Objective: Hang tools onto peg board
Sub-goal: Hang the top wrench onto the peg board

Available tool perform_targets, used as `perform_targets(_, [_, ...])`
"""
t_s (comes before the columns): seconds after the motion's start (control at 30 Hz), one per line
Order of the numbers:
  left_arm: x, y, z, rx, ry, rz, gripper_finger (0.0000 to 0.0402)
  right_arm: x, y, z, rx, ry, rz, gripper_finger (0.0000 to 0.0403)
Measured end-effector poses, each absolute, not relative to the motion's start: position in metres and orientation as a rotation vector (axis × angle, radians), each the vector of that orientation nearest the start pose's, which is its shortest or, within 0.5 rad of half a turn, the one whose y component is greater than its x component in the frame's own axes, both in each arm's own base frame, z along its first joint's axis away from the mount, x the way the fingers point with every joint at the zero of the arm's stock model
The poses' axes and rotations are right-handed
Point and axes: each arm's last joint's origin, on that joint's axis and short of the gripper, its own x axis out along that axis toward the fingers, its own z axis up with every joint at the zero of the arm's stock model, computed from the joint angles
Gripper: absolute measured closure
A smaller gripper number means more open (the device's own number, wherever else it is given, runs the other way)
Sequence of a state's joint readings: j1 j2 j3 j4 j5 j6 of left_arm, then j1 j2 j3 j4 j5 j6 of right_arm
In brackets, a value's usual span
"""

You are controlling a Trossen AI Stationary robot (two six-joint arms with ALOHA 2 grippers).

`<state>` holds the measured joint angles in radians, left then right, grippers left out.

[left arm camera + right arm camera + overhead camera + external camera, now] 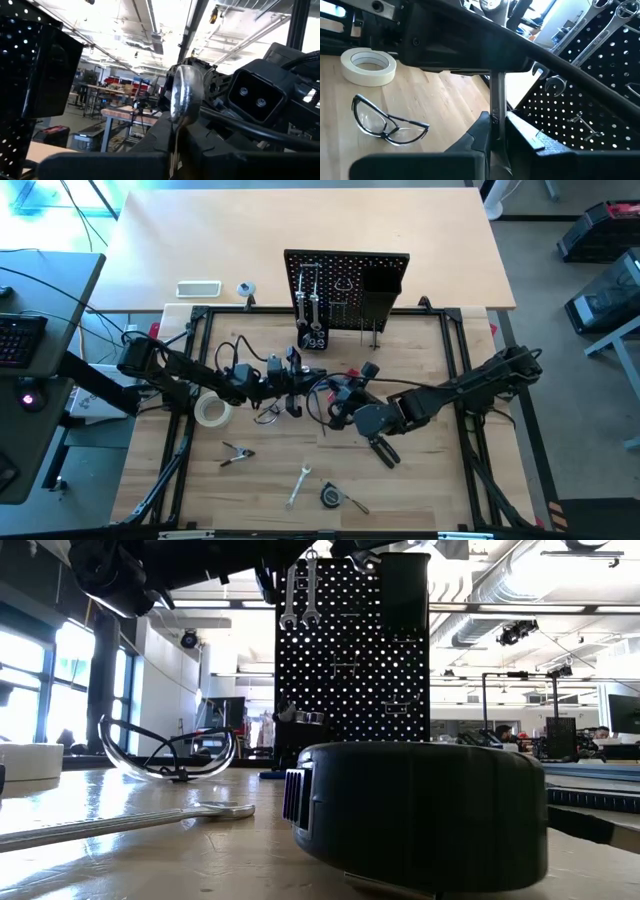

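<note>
Above the table's middle, in front of the peg board [345, 290], my two grippers meet on a silver wrench [186, 92]. My left gripper [295, 380] comes from the left and my right gripper [335, 392] from the right, and both are shut on the wrench. Two wrenches [305, 305] hang by their ring ends from hooks on the board. A pale tape roll [212, 410], clear glasses [268, 415], pliers [237, 454] and another wrench [298, 485] lie flat on the table. My left gripper pinches the wrench's shaft [176, 131] between its two fingers, just below the rounded end [187, 90], which sticks out past the fingertips. The wrench is lifted clear of the table. My right gripper pinches the same silver shaft [497, 117] between its two fingers. The shaft runs on past the fingertips to my left gripper's underside [470, 50].
A black tape measure [332, 496] lies near the table's front edge, and a red-handled tool [382, 450] lies under my right gripper. A black bin [380, 295] sits on the board's right half. A white tray [198, 288] lies behind the board on the left.
</note>
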<state>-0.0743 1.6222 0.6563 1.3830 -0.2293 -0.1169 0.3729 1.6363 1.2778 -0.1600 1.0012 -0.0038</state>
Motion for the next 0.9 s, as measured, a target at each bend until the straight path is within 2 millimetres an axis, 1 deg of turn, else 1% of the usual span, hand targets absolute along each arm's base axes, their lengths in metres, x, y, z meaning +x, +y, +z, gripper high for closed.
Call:
perform_targets(0.3, [0.31,-0.018,0.237,-0.116,-0.396,0.134,0.0398,0.343,0.109,0.294,-0.368,0.425,-0.633,0.0365])
perform_targets(0.43, [0.31,-0.026,0.236,-0.036,-0.381,0.134,0.0399,0.341,0.112,0.294,-0.407,0.436,-0.629,0.0365])
perform_targets(0.67, [0.309,-0.038,0.235,0.128,-0.353,0.172,0.04,0.336,0.122,0.295,-0.51,0.441,-0.675,0.0365])
perform_targets(0.9, [0.308,-0.042,0.235,0.218,-0.345,0.188,0.04,0.333,0.128,0.295,-0.542,0.444,-0.675,0.0364])
